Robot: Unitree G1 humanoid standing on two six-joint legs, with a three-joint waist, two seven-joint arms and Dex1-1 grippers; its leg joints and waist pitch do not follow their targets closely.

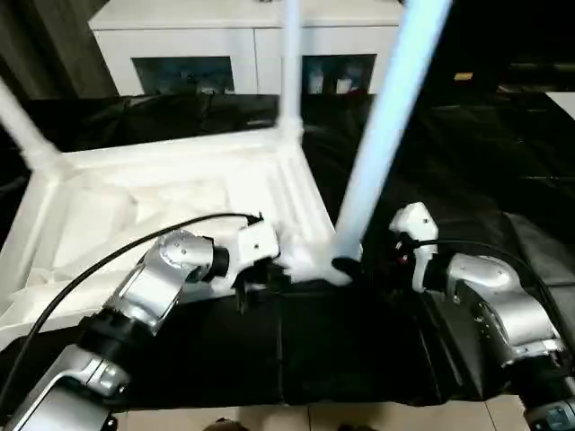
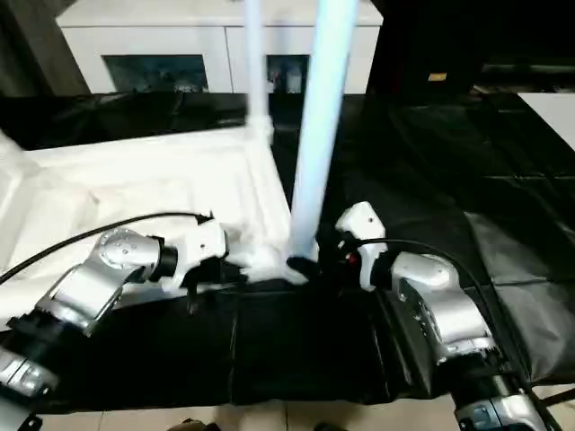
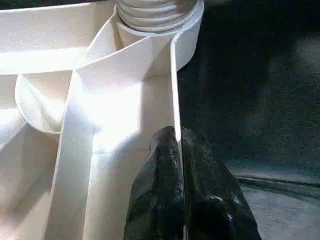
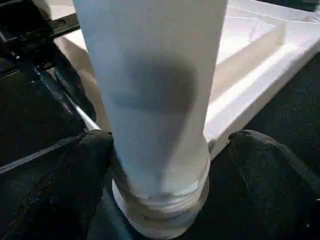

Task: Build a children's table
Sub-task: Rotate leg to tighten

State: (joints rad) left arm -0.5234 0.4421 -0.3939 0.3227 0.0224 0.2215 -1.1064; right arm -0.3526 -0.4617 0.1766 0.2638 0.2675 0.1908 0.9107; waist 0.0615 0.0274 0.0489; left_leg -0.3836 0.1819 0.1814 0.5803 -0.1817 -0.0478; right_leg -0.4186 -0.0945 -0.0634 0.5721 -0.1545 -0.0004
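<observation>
The white plastic rectangular tabletop (image 1: 171,193) is laid upside down on a black cloth-covered surface (image 1: 359,359), its ribbed underside facing up. A long white tapered tube leg (image 1: 386,126) is seated upright in the round corner socket nearest the robot, between the two pincers. Two more legs are seen standing in other corners: one at the far corner (image 1: 289,67) beyond the near leg, one (image 1: 22,126) well off to the left pincer's outer side.

The left pincer (image 3: 179,150) is closed tight on the thin side wall of the tabletop, just short of the near socket, the rim pinched between its black fingers (image 3: 155,190). The right pincer (image 4: 167,165) is spread wide, one finger on each side of the near leg's base; no contact with the tube can be made out, so nothing is taken to be held.

The parts are judged light, stiff, hollow and smooth, so likely slippery. A hold low on the leg, near the socket, is judged best for twisting or pressing; the thin rim should bear only steadying force.

The threaded collar (image 3: 155,12) at the leg's foot is shown by the wrist views, whereas the other legs and the white glass-doored cabinet (image 1: 243,45) beyond are given by the head views.
</observation>
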